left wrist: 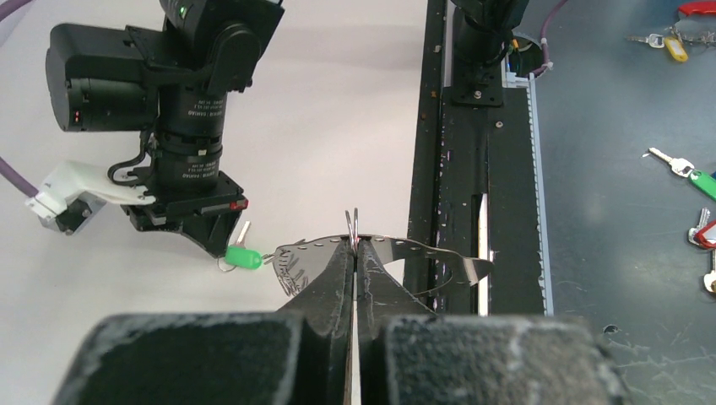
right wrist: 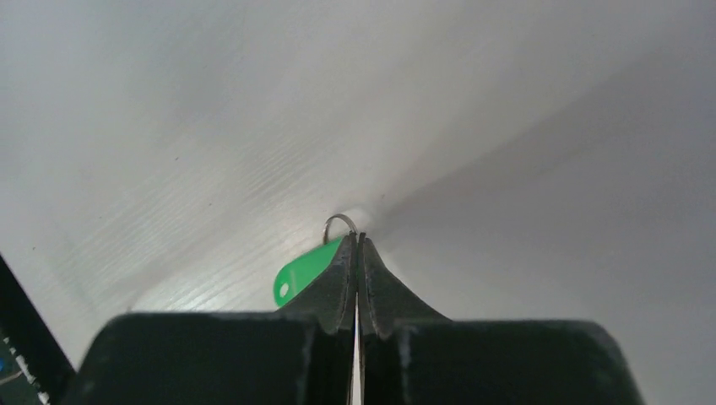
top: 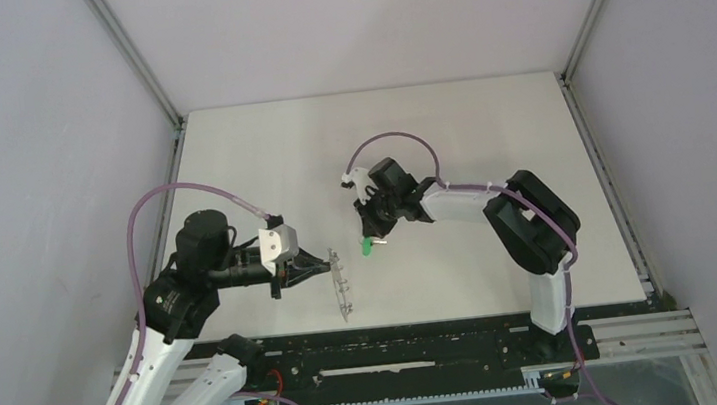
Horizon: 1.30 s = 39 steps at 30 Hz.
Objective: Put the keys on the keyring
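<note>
My left gripper (top: 324, 268) is shut on the keyring (top: 342, 285), a thin grey metal band held on edge well above the table. In the left wrist view the jaws (left wrist: 355, 245) pinch the middle of the keyring (left wrist: 422, 251), next to a small wire loop on its rim. My right gripper (top: 369, 239) is shut on the green-headed key (top: 367, 249). The right wrist view shows the green head (right wrist: 302, 275) left of the shut jaws (right wrist: 356, 238), with a small wire ring at the tips. The green key (left wrist: 243, 256) is far below the keyring, near the table top.
The white table (top: 468, 131) spreads behind both grippers, with walls on three sides. A black rail (top: 419, 342) runs along the near edge. Beyond it, on a dark surface, lie several spare keys, among them a green-headed one (left wrist: 699, 181) and a yellow-headed one (left wrist: 675, 47).
</note>
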Tool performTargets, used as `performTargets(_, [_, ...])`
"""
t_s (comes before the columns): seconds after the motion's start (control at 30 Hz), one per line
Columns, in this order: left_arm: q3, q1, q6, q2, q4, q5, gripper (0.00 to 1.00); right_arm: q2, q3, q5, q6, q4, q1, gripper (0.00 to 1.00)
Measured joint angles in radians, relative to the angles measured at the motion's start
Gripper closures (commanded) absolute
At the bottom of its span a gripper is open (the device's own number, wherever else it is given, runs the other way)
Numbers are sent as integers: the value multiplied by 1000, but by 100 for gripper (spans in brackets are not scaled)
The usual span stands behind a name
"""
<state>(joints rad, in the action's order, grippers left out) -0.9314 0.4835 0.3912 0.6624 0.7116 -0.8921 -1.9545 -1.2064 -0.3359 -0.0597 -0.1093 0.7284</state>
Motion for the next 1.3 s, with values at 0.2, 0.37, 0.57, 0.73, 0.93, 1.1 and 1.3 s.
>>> performTargets(0.2, [0, 0, 0, -1, 0, 1, 100, 101, 79, -86, 37, 42, -41, 100])
performTargets(0.37, [0, 0, 0, -2, 0, 3, 100, 228, 174, -138, 95, 109, -82, 100])
performTargets(0.57, [0, 0, 0, -3, 0, 7, 100, 406, 331, -91, 151, 172, -78, 100])
performTargets(0.73, [0, 0, 0, -3, 0, 8, 100, 463, 430, -60, 185, 205, -31, 100])
performTargets(0.93, [-6, 0, -1, -4, 1, 8, 100, 458, 449, -103, 201, 212, 23, 100])
performTargets(1.1, [-20, 0, -9, -11, -2, 7, 100, 432, 449, -136, 204, 206, 27, 96])
performTargets(1.3, [-21, 0, -19, -14, -13, 7, 100, 373, 449, -112, 200, 148, 35, 100])
